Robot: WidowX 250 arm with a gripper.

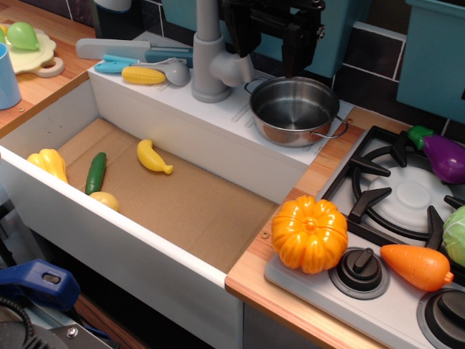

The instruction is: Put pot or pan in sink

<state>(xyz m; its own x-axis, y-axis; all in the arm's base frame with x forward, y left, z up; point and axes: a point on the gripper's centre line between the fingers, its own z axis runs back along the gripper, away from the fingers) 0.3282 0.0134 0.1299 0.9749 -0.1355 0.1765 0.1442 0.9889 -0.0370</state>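
Gripper (272, 43) above pot (294, 110), black fingers apart, nothing between them. Pot upright on white ledge behind sink (182, 200), right of faucet (211, 54), outside basin. Banana (152, 157), cucumber (95, 173), yellow pepper (49, 164) on sink's brown floor. Pumpkin (309, 233), carrot (416, 266) by stove (407, 196).
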